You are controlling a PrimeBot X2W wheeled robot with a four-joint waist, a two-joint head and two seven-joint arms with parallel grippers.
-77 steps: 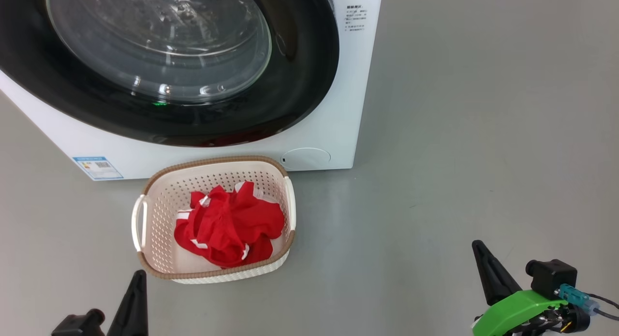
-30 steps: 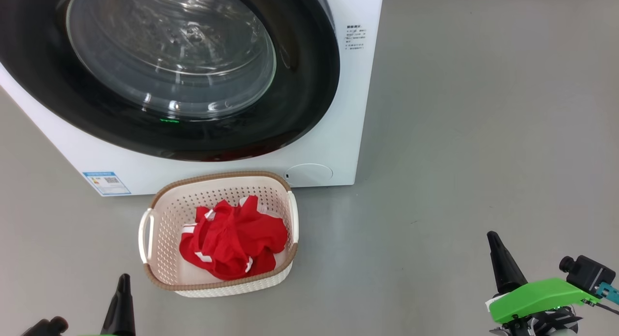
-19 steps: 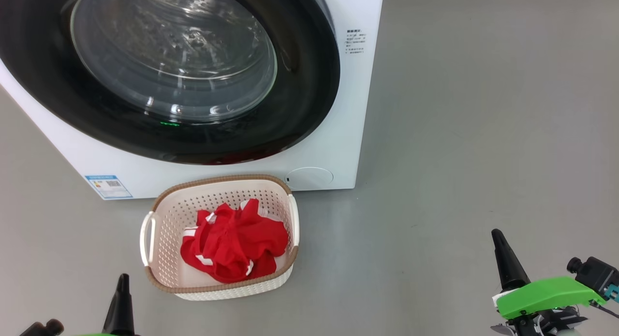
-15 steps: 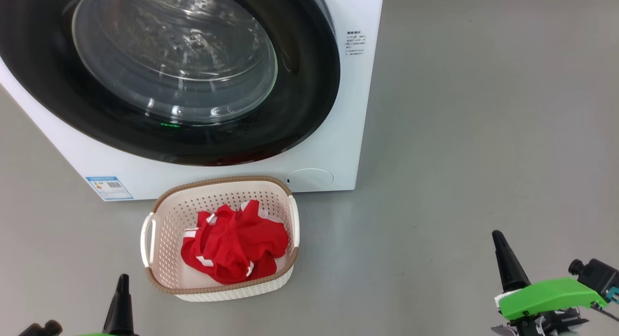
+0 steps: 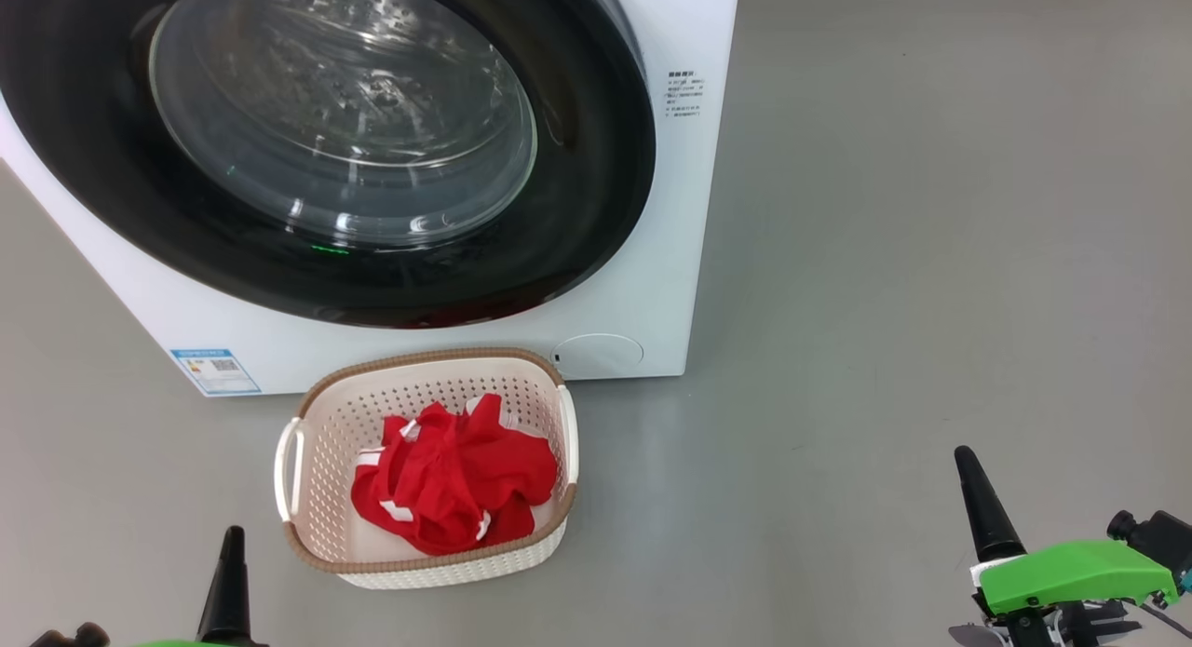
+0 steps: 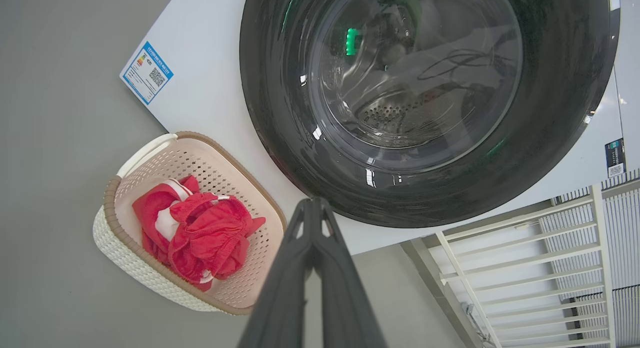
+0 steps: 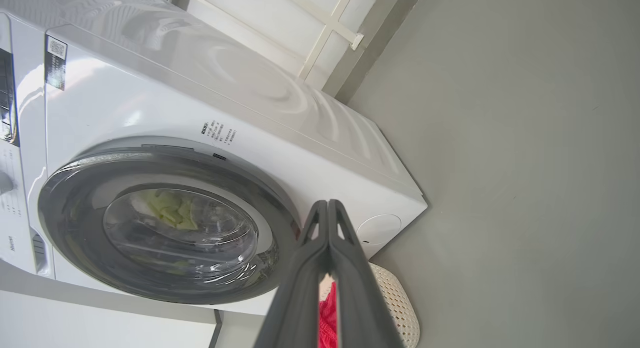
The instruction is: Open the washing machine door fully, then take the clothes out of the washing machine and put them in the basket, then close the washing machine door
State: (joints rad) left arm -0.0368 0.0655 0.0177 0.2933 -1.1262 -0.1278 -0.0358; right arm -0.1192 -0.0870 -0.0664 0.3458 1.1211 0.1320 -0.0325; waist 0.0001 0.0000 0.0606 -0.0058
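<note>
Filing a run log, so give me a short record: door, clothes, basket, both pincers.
washing machine door: closed flush on the washing machine
clothes: red, bunched inside the basket
basket: on the floor, just in front of the washing machine
left pincer: shut, empty
right pincer: shut, empty

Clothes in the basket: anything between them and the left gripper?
Nothing visible. The clothes lie uncovered in the open-topped basket. In the head view, bare floor lies between the basket's near left side and the left gripper, whose fingers are pressed together.
</note>
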